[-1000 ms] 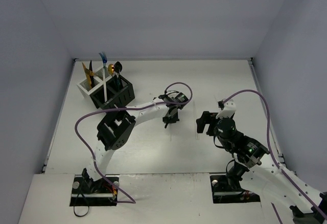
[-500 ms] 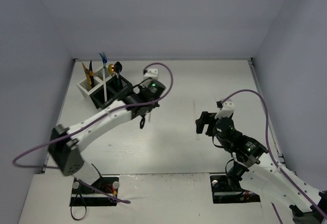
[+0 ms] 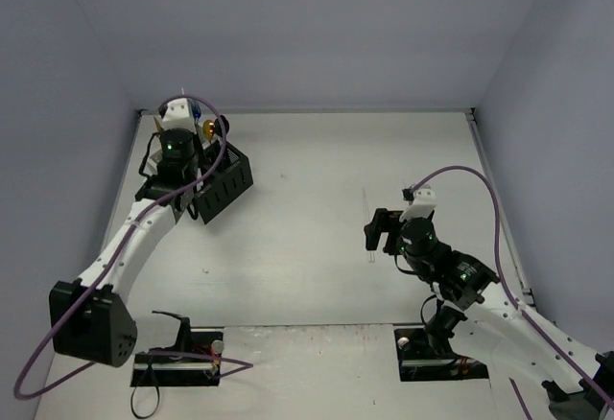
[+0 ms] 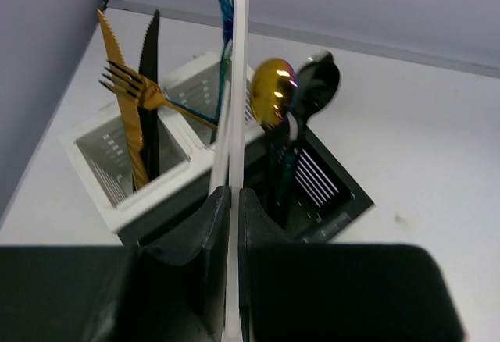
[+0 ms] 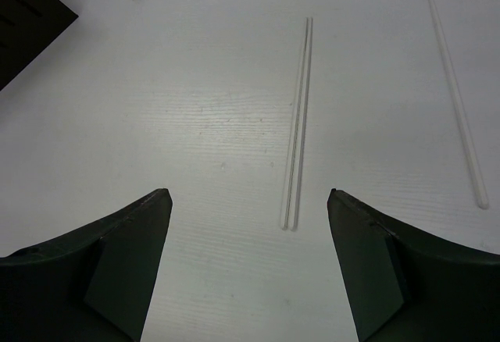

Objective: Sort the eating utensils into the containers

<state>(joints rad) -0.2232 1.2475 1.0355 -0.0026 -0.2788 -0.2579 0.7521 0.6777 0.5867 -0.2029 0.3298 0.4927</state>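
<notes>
Pale lavender walls close in a white worktop (image 3: 307, 151), with the containers (image 4: 156, 190) standing in its far left corner.

A second ago the left arm was stretched out over the middle of the worktop, well away from the containers. It has since swung back and now holds the left hand (image 4: 232, 194) directly above them. That hand is pinched narrow on a slim white utensil (image 4: 237, 84), which stands upright between the fingers. Its lower end is hidden, so which bin it lines up with cannot be told.

I judge this to be the delivery step, with only the lowering and release left for this piece.

Already in the containers are a gold knife (image 4: 125, 100) and a black knife (image 4: 150, 84) in the nearest white bin. A blue utensil (image 4: 223, 6) and a gold fork stand in the bin behind it, and a gold spoon (image 4: 273, 92) and black spoon (image 4: 316, 84) are in a black bin.

The right hand (image 5: 248, 194) has barely shifted. It hovers far from the containers with its jaws wide, over a pair of white sticks (image 5: 298, 123) lying flat. A single white stick (image 5: 457, 100) lies farther still, so more sorting remains.

No brand, label or readable writing shows anywhere.
</notes>
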